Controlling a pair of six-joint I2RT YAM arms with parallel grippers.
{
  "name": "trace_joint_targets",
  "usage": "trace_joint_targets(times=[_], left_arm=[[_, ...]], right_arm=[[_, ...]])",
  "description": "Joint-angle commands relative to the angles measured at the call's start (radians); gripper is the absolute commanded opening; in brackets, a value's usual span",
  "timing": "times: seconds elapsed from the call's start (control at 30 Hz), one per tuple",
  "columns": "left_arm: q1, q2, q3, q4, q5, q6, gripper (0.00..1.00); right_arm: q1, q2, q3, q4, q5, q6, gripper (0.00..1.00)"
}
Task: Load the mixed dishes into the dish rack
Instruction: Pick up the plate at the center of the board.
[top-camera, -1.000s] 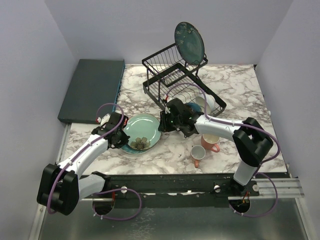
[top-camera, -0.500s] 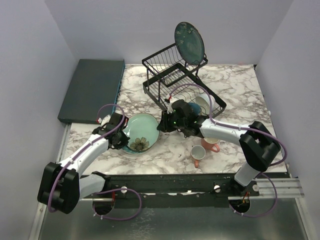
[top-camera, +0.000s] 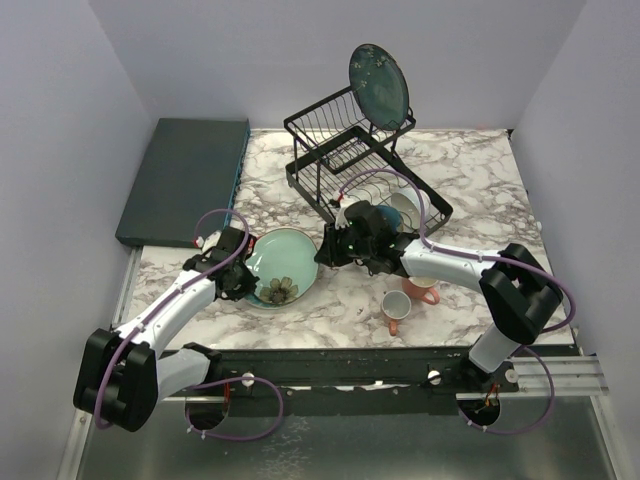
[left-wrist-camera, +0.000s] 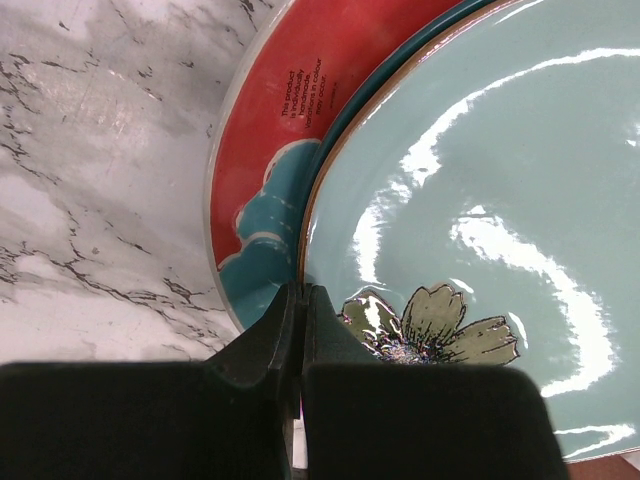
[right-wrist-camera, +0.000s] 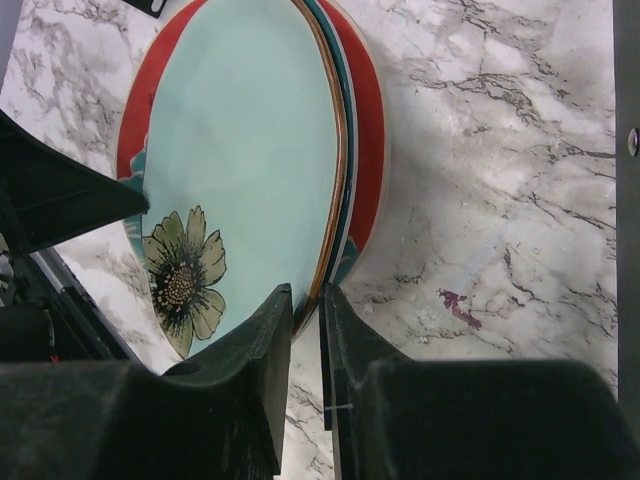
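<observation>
Top external view, right gripper (top-camera: 322, 251) narrowed since a second ago, pinching green plate's (top-camera: 283, 256) right rim, plate glossy, flower-painted, atop red plate (left-wrist-camera: 290, 110) on worktop (top-camera: 470, 180), near rack (top-camera: 345, 150), left gripper (top-camera: 243, 281) fully closed at its left edge.

both arms meet at the flowered plate, mid-table

from above you see the left gripper (top-camera: 240, 276) at the left rim of the pale green plate (top-camera: 284, 260) and the right gripper (top-camera: 329, 248) at its right rim; this view is too small to show you how the jaws stand. a second plate's teal edge (top-camera: 262, 298) peeks out beneath. behind stands the dish rack (top-camera: 345, 150), with a dark teal plate (top-camera: 379, 86) upright at its top back corner and a white bowl (top-camera: 412, 207) in its lower base. two pink mugs (top-camera: 394, 311) sit by your right arm, and a dark teal slab (top-camera: 185, 178) lies far left.
</observation>
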Motion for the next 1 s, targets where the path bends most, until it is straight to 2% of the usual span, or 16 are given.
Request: trace_joint_targets(times=[0.0,0.37,0.7,0.97], left_arm=[[-0.002,-0.018,0.021,0.013,0.068,0.013,0.0],[-0.003,0.025,0.051,0.043,0.09,0.04,0.0],[-0.003,0.03,0.058,0.065,0.111,0.061,0.0],[-0.003,0.026,0.053,0.07,0.109,0.075,0.0]], right_arm=[[0.018,-0.009,-0.006,0.047,-0.079,0.004,0.22],[0.018,0.027,-0.01,-0.015,-0.066,0.024,0.36],[0.018,0.044,-0.007,-0.02,-0.066,0.03,0.38],[0.018,0.041,0.03,-0.059,-0.027,0.0,0.46]])
